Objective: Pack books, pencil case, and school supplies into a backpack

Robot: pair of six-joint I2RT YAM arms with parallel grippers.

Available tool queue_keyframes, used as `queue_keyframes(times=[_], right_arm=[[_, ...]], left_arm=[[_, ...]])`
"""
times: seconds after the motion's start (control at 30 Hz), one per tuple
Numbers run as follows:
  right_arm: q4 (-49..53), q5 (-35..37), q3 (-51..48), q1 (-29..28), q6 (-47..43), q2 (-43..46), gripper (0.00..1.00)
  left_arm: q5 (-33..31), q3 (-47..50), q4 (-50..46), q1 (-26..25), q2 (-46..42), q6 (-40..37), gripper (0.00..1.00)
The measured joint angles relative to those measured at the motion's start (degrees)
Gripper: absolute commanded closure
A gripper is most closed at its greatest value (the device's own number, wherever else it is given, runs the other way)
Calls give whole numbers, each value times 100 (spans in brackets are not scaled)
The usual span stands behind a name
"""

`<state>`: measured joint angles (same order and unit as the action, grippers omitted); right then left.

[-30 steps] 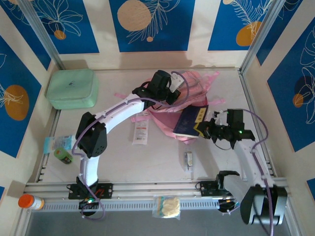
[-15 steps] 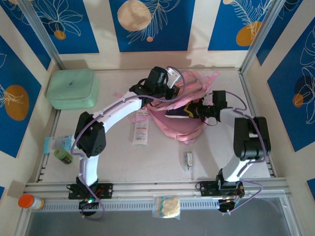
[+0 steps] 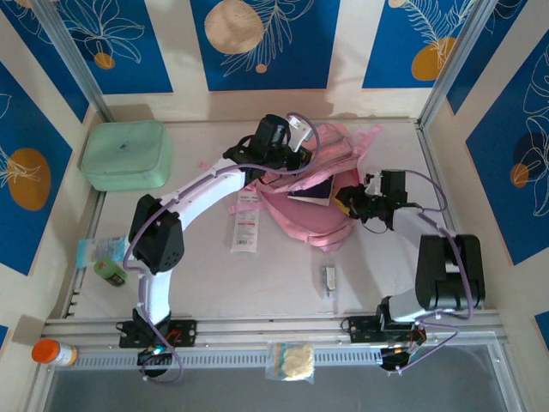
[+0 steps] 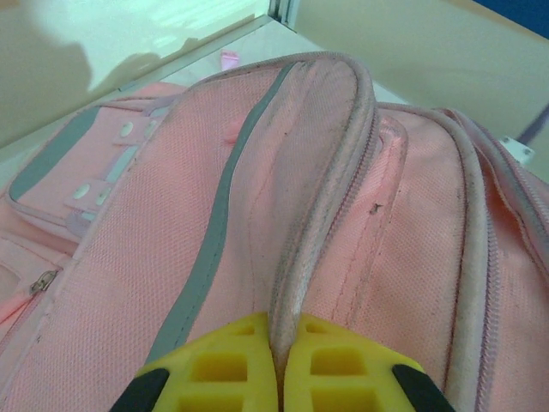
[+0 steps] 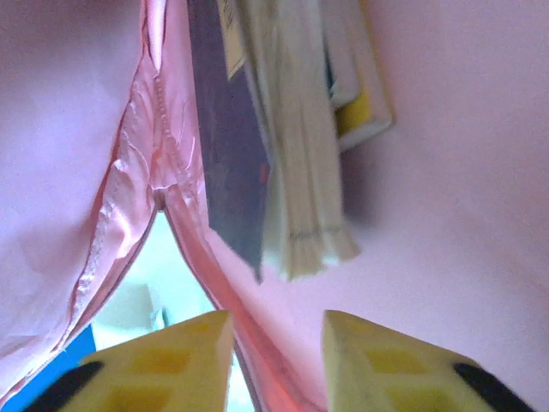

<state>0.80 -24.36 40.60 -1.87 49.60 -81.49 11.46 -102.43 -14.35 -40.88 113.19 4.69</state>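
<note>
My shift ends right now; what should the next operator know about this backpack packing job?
Left gripper: shut on the zip rim of the pale pink fabric backpack, holding it open.
Right gripper: open, empty, at the backpack's mouth.
Done: thin paperback books inside the backpack, navy and yellow covers visible.
Left: long white printed pencil case and tiny grey-white oblong item, both lying on the table.
</note>
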Motion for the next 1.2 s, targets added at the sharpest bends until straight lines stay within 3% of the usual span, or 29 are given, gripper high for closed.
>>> queue_keyframes(times=[0.13,0.23,0.47,0.67,0.83,0.93,1.07,1.2], right_arm=[[-31,721,-223,-955,219,313,91],[-52,1130,-330,-1338,367,149,96],[-173,2105,212,-1244,424,-658,100],[-262,2444,1051,-1008,262,-1185,100],[-190,2422,1036,-975,138,-1099,100],[50,2428,702,-1027,35,-570,100],[686,2566,341,-1239,-52,730,100],[1451,2688,227,-1329,-76,2087,98]], left_arm=[[33,0,2,2,0,7,100],[50,0,4,2,0,63,100],[105,0,-4,7,0,109,100],[116,0,22,22,0,184,100],[122,0,57,31,0,256,100],[164,0,37,31,0,267,100],[278,17,7,33,0,345,87],[769,42,28,35,-59,450,62]])
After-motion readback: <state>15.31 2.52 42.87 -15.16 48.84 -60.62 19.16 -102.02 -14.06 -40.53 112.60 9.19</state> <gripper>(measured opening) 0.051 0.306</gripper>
